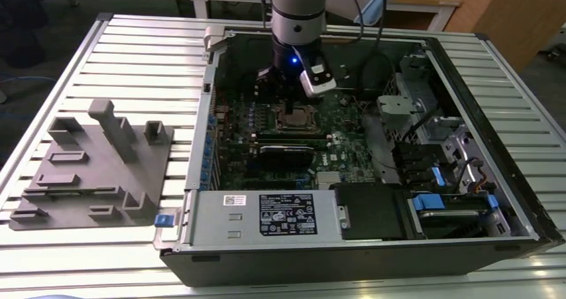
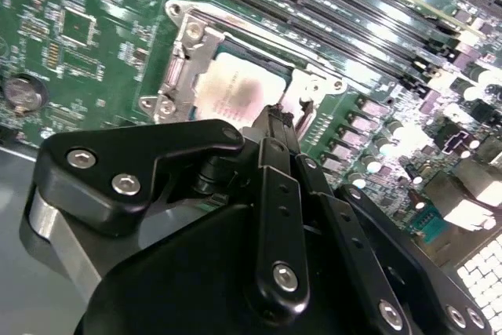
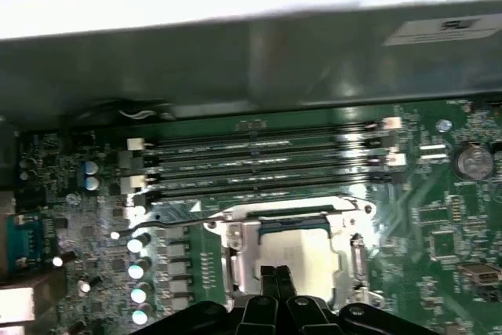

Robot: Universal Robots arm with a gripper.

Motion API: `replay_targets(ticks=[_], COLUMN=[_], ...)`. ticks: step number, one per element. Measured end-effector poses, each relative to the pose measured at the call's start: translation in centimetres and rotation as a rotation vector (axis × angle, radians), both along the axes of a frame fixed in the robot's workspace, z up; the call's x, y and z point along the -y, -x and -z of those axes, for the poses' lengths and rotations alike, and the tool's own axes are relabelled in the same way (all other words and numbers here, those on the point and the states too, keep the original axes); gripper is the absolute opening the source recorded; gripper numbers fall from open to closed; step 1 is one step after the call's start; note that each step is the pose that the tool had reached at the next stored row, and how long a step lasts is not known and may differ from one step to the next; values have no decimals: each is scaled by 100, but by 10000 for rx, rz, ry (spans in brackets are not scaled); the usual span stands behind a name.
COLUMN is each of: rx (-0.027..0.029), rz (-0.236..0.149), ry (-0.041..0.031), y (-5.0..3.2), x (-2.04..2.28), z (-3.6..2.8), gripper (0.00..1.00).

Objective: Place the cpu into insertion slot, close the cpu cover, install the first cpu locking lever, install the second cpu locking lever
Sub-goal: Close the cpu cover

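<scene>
Pincer (image 3: 274, 274): fingers closed tip to tip | chip (image 3: 302, 250): seated in socket (image 3: 294, 223), just ahead of the fingertips | cover frame (image 3: 235, 234): laid flat around chip | lever wire (image 3: 176, 221): seen off to one side of pincer

The black open-sided metal computer case (image 1: 354, 262) lies on the silver slatted aluminium bench (image 1: 132, 47). The grey moulded plastic fixture block (image 1: 89, 173) lies on the bench at the exterior view's left of the case. The flat green motherboard (image 1: 238, 136) lies inside the case. On it, the silvery square cpu (image 2: 231, 92) sits in the square black insertion slot (image 1: 296, 120), framed by the thin silver metal cpu cover (image 2: 184, 68). Long black memory slots (image 3: 267, 162) run just beside it. The black end effector (image 3: 274, 274) hangs over the cpu.
</scene>
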State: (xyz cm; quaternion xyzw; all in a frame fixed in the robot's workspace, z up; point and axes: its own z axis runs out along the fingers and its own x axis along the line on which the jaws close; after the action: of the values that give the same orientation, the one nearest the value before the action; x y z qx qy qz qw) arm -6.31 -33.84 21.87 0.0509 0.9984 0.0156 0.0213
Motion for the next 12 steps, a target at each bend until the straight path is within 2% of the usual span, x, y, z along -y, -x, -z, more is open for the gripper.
replay_targets(ticks=[6,9,12], rx=[19,24,25], rz=[-2,0,-1], ry=[7,9,10], y=[44,95,110], x=[0,0,0], z=[88,107,136], gripper=[11,11,11])
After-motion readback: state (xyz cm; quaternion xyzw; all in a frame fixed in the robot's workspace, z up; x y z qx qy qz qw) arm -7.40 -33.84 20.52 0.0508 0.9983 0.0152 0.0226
